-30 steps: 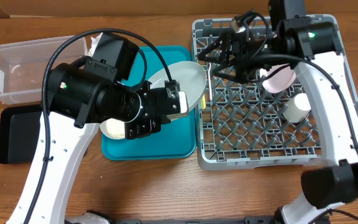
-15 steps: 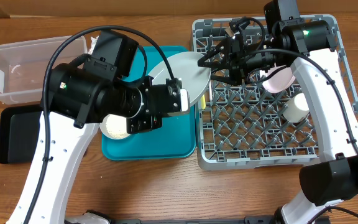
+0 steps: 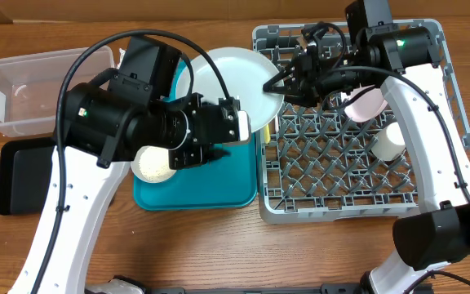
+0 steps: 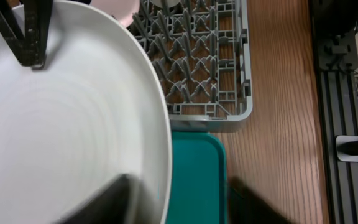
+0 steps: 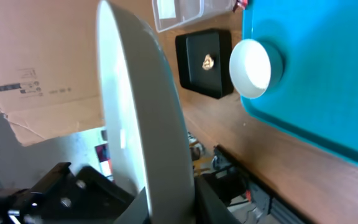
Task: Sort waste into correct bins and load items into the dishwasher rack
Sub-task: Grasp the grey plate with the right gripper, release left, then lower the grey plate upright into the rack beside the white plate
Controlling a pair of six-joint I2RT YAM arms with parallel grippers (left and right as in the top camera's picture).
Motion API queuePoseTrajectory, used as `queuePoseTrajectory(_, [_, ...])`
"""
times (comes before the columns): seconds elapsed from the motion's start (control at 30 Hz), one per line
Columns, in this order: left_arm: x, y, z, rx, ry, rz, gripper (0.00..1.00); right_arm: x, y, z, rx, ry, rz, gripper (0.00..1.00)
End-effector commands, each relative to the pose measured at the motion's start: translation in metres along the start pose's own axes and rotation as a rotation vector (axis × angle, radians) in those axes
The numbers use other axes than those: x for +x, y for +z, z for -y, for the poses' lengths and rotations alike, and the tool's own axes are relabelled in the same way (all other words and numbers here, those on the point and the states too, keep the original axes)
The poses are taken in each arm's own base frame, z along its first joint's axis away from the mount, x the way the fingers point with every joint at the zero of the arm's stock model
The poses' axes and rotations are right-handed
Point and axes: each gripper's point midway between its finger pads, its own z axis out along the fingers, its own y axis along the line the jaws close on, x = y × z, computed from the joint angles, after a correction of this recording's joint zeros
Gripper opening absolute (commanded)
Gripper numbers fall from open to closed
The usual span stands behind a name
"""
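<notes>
Partway: grey plate (image 3: pixel 227 77) hangs tilted over the rack's (image 3: pixel 325 167) left edge. Right gripper (image 3: pixel 280 82) pinches its rim; left gripper (image 3: pixel 247 124) fingers stand parted around it. Pink plate (image 3: pixel 365 102) and cup (image 3: pixel 390 140) already racked. Bowl (image 3: pixel 153 166) on teal tray (image 3: pixel 194 192) not yet loaded.

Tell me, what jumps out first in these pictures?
A pale grey-blue plate hangs in mid-air over the far edge of the teal tray, the right tool pinching its rim. To its right sits the big grey dishwasher rack, holding a white-pink plate and a small white cup.
</notes>
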Motion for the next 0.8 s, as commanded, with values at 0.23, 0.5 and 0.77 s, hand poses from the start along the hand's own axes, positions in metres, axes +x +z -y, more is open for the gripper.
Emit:
queuePoseTrajectory(0.23, [-0.044, -0.061, -0.034, -0.268, -0.107, 0.100, 1.00, -0.031, -0.043, 0.019, 0.385, -0.187, 0.286, 0.12])
queuePoseTrajectory(0.5, [-0.011, -0.167, -0.087, -0.893, -0.781, 0.120, 1.00, -0.047, -0.161, 0.063, 1.055, -0.155, 0.676, 0.12])
queuePoseTrajectory(0.77, [-0.021, -0.233, -0.061, -1.037, -0.922, 0.357, 1.00, -0.047, -0.229, 0.081, 1.458, -0.114, 0.824, 0.12])
